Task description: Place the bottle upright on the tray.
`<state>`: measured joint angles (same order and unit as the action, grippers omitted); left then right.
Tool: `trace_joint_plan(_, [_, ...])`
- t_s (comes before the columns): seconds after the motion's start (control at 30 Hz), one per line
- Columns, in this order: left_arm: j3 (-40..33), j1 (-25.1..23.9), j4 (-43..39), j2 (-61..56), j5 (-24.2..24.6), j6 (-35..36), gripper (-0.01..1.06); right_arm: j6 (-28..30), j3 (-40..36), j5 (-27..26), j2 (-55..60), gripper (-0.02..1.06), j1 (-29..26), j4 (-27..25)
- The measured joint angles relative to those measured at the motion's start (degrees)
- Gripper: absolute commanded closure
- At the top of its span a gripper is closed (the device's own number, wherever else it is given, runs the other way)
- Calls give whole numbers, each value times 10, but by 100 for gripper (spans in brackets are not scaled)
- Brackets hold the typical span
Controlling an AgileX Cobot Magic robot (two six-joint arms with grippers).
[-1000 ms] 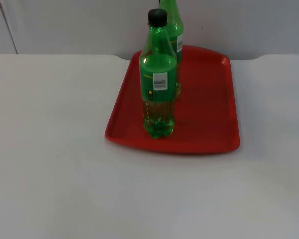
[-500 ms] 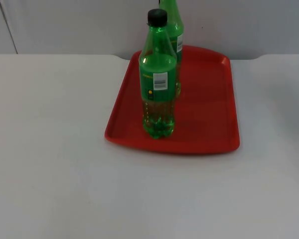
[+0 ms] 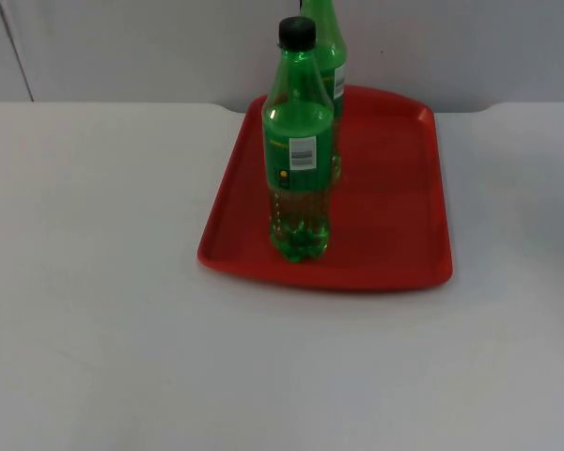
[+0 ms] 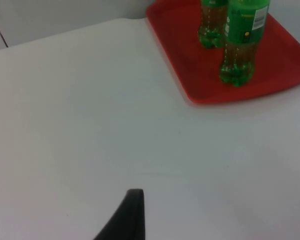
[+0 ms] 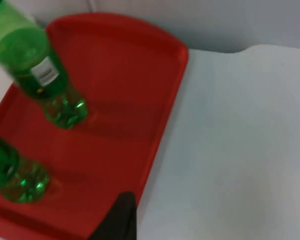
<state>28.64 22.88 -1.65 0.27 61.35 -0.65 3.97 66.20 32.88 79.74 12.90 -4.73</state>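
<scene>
Risk lay in the near green plastic bottle with black cap [image 3: 299, 150], which stood upright and unheld on the red plastic tray [image 3: 395, 235] close beside a second green bottle [image 3: 327, 56]; you could topple either by sweeping an arm back across; both pincers were open.

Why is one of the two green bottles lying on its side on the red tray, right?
Not right. Both green bottles stand upright on the red tray: the front bottle and the rear bottle behind it. The top view shows it, and the left wrist view shows both bases down on the tray.
</scene>
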Motion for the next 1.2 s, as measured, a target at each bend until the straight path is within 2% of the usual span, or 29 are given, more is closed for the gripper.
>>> trace_joint_plan(0.03, [0,0,0,0,0,0,0,0,0,0,0,-1,0,0])
trace_joint_plan(0.2, [0,0,0,0,0,0,0,105,-13,19,-42,-1,0,-69])
trace_joint_plan(0.23, [0,0,0,0,0,0,0,105,-13,19,-42,-1,0,-69])
trace_joint_plan(0.33, [0,0,0,0,0,0,0,171,-56,18,-83,-1,0,-113])
trace_joint_plan(0.43, [0,0,0,0,0,0,0,199,-89,17,-120,-1,0,-130])
trace_joint_plan(0.8, [0,0,0,0,0,0,0,212,-149,8,-248,-1,0,-144])
trace_joint_plan(1.2, [0,0,0,0,0,0,0,218,-224,46,-407,-1,0,-148])
